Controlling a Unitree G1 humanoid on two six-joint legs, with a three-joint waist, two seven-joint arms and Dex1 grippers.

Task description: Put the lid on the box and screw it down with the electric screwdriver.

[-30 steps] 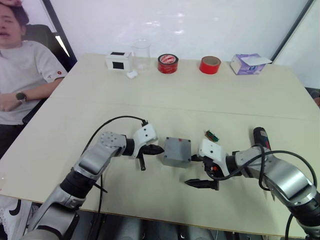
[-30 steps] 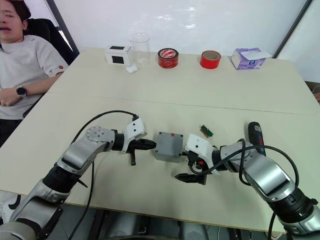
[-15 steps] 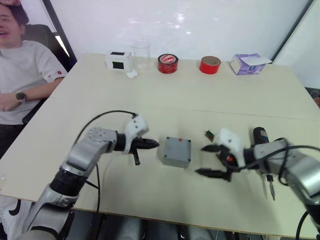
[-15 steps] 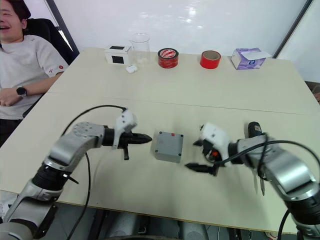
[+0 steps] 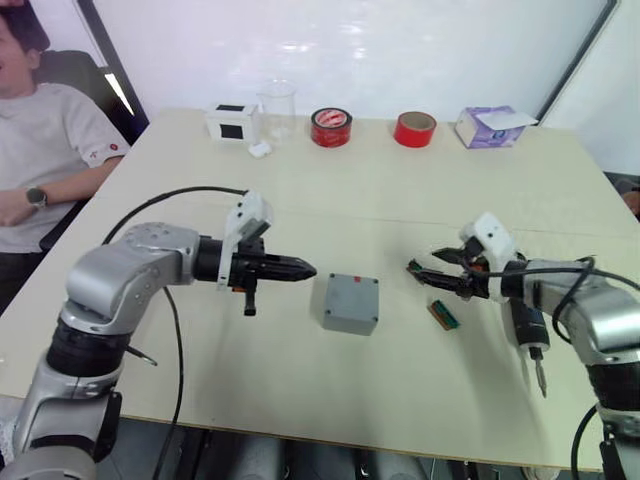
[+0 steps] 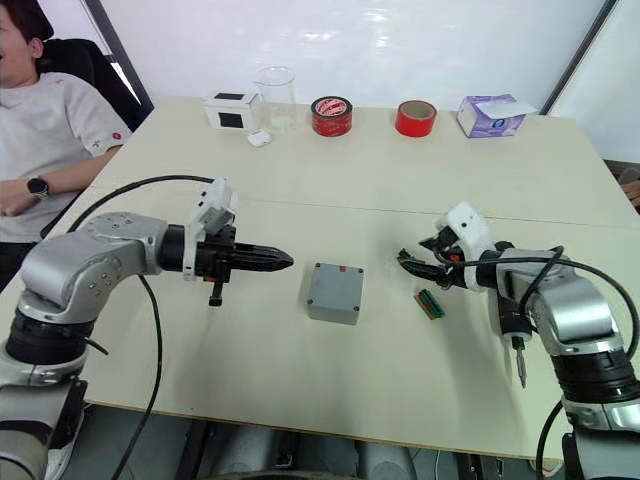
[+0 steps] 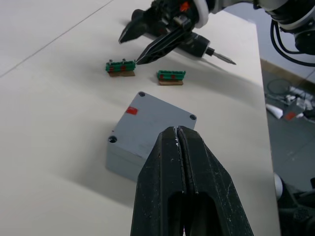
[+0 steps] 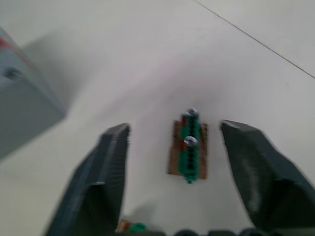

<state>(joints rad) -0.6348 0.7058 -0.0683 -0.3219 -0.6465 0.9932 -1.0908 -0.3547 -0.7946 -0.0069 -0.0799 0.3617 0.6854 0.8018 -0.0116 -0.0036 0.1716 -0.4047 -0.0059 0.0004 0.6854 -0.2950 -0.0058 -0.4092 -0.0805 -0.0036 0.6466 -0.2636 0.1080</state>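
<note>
The grey box stands in the middle of the table. The lid, a flat plate with corner holes and a red mark, lies on top of it. My left gripper is shut and empty, pointing at the box from a short way to its left. My right gripper is open to the right of the box, its fingers either side of a small green-and-brown piece on the table. The black electric screwdriver lies right of that gripper, under my right forearm, with its bit towards the front edge.
A second green-and-brown piece lies between box and screwdriver. Along the far edge stand a white-and-black box, a glass beaker, two red tape rolls and a purple tissue box. A person sits at the left.
Both grippers have pulled away from the box. The left one rose. The right one moved right to the green piece farther from the screwdriver.
</note>
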